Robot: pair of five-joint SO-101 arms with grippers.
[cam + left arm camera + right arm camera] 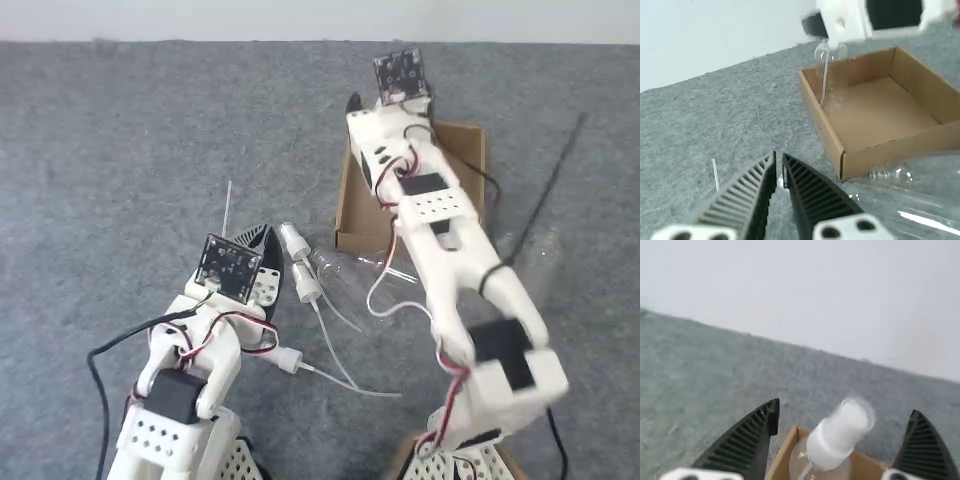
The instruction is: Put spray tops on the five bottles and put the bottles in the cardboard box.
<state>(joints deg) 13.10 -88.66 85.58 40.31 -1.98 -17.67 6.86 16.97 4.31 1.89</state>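
**Capped bottle (832, 75) between the spread jaws of the right gripper (844, 410), at a corner of the cardboard box (875, 145).**
The bottle is fitted with a white spray top (840, 432) and is touched by neither jaw; whether it rests on the box floor cannot be told. The left gripper (779, 156) is held low over the grey table (120, 150), its jaws drawn almost together with nothing gripped. Three loose spray tops (305, 283) are laid between the arms. A clear uncapped bottle (920, 177) lies just beside the box.

Three loose spray tops (305, 285); one box (880, 110)
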